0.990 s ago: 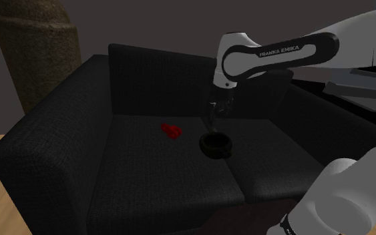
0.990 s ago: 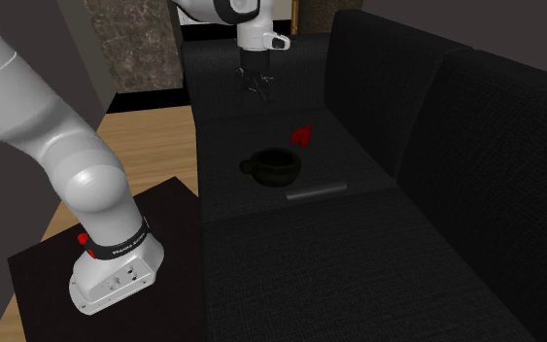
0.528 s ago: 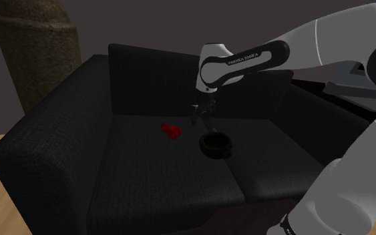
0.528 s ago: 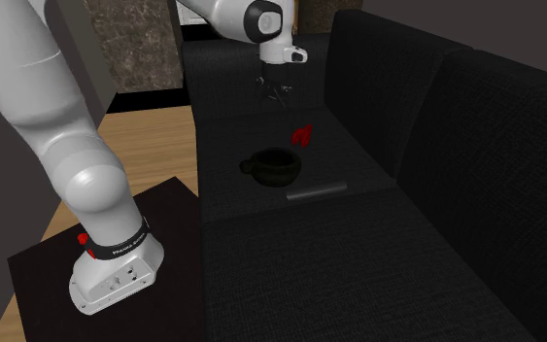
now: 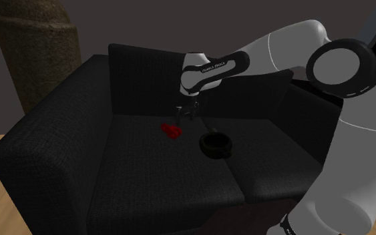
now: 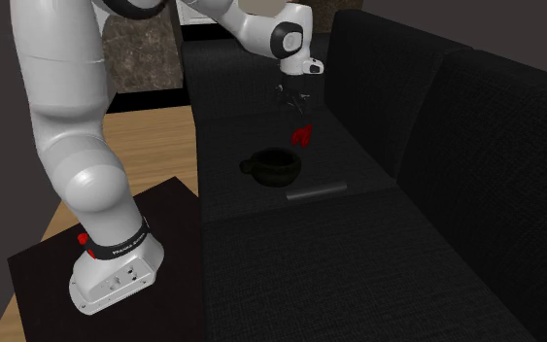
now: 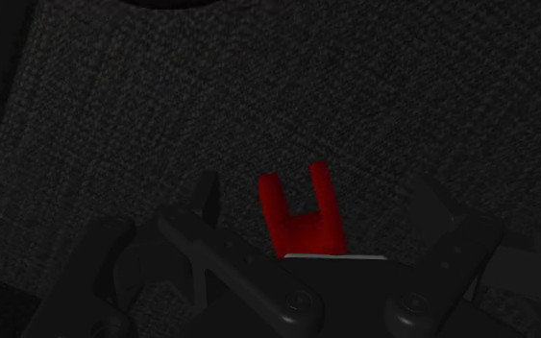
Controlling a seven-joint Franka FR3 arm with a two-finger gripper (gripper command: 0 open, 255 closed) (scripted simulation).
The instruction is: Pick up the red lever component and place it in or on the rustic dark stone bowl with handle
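The red lever component (image 5: 171,130) (image 6: 302,135) lies on a black sofa's seat cushion (image 5: 146,167). Seen from the wrist, it is a forked red piece (image 7: 302,216) on the dark fabric. My gripper (image 5: 183,113) (image 6: 293,97) (image 7: 313,190) hovers just above it, open, with one black finger (image 7: 206,197) on each side and neither touching it. The dark stone bowl with handle (image 5: 216,143) (image 6: 273,165) stands upright on the same cushion, a short way from the lever toward the stand, with nothing in it.
The sofa's backrest (image 5: 146,73) rises right behind the lever and an armrest (image 5: 33,153) closes the shoulder view's left. A rough stone-textured column (image 5: 36,47) stands behind it. A pale strip (image 6: 317,191) lies at the cushion seam. Wooden floor (image 6: 154,146) lies beside the stand (image 6: 116,272).
The arm has swung from above the bowl's far side toward the shoulder view's left and come lower, ending over the red lever. Lever and bowl have stayed put.
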